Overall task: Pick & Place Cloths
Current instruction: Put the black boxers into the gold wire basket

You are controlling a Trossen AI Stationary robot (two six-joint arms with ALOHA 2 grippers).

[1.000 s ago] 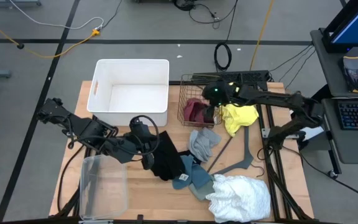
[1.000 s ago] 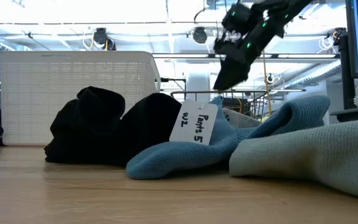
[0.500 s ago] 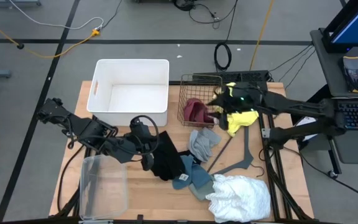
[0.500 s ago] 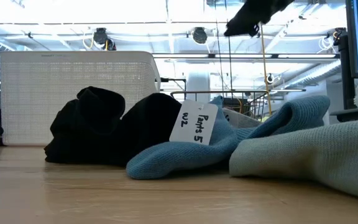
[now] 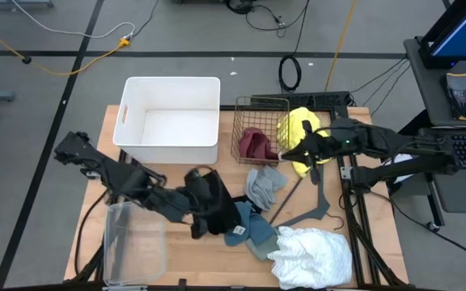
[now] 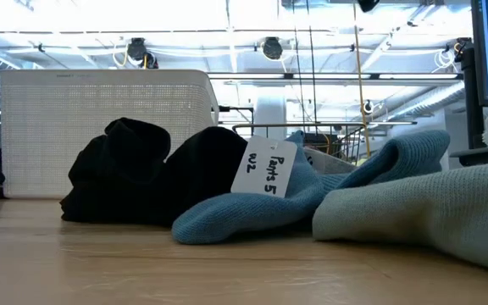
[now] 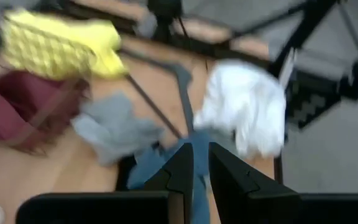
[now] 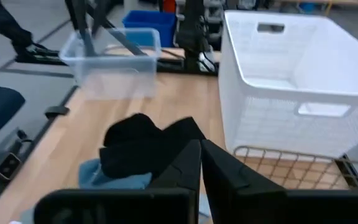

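Hovering over the yellow cloth [image 5: 301, 136] beside the wire basket [image 5: 259, 139], the right gripper [image 5: 291, 153] has fingers together; the left gripper [image 5: 197, 226] sits slightly open above the black cloth [image 5: 217, 212].

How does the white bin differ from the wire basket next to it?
The white bin has finely perforated plastic walls; the wire basket is open mesh. The bin is larger. The bin holds nothing visible, while the basket holds the maroon cloth, with the yellow cloth lying beside it. Both sit on the wooden table.
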